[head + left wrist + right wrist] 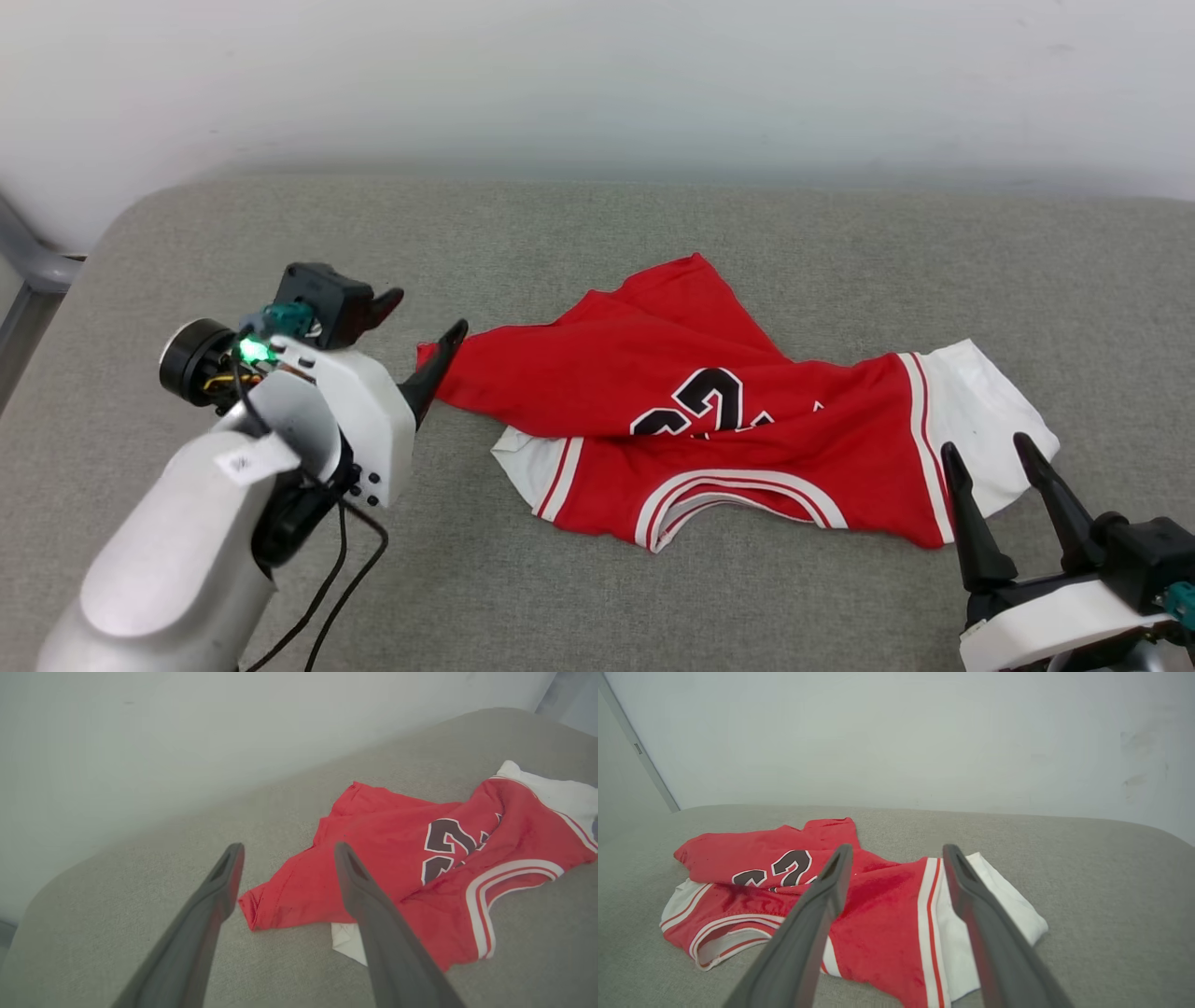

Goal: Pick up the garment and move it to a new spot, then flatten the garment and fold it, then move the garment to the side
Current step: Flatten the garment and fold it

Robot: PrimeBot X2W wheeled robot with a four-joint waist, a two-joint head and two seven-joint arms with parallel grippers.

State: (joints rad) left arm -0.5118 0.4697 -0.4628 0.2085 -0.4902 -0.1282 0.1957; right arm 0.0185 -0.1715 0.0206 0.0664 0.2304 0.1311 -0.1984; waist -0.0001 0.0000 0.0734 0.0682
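The garment (709, 411) lies crumpled on the grey cushioned surface (597, 233). It is red with white sleeves, striped trim and black lettering partly folded under. My left gripper (428, 310) is open at the garment's left red corner, its lower fingertip close to the cloth. In the left wrist view that corner of the garment (397, 858) lies just beyond the open left gripper (288, 846). My right gripper (987, 444) stands open over the white right sleeve, with nothing between its fingers. The right wrist view shows the garment (878, 905) under the open right gripper (897, 848).
A pale wall (597, 75) runs along the back of the cushion. A grey metal frame (28, 271) stands past the rounded left corner. Black cables (345, 579) hang from my left arm. Bare grey surface surrounds the garment on all sides.
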